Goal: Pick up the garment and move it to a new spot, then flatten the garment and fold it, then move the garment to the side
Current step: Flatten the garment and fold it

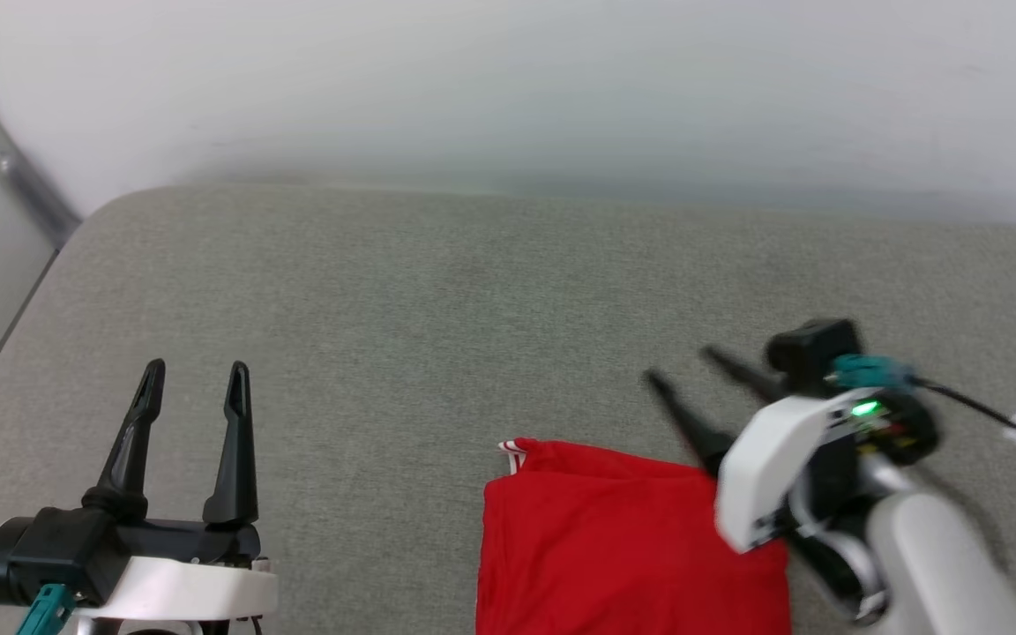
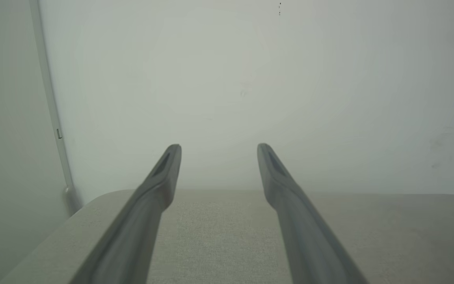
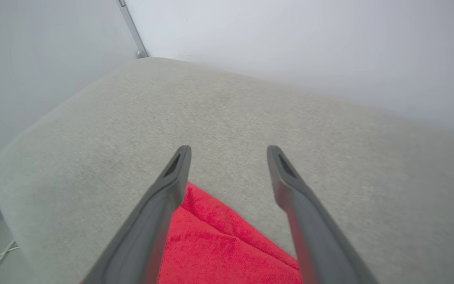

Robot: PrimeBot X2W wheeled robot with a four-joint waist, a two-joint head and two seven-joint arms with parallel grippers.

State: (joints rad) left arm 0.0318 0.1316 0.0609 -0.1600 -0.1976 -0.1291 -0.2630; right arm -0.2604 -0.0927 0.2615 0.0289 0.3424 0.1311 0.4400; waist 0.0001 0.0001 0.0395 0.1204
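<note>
Garment (image 1: 623,547) is lying folded into a neat red block at about 5 o'clock in the head view, plain side up, a sliver of striped trim (image 1: 514,451) peeking out at its far left corner, its near part running off the bottom edge. It is resting on the grey upholstered surface (image 1: 384,309), nothing gripping it. The right gripper (image 1: 680,366) is hanging at 4 o'clock over the block's far right corner, fingers spread wide and empty, tips pointing out toward 10 o'clock past the cloth edge. The left gripper (image 1: 197,366) is sitting at 8 o'clock, well apart from the cloth, fingers likewise spread and holding nothing. By the look of it, the sideways move is what's left, and that's where the trouble is waiting: pinching just that one corner is likely catching only the top layer, so the fold could be peeling open as it's dragged. Soft jersey against a grippy fabric surface is also risking bunching, and a low fingertip could be snagging a crease.
</note>
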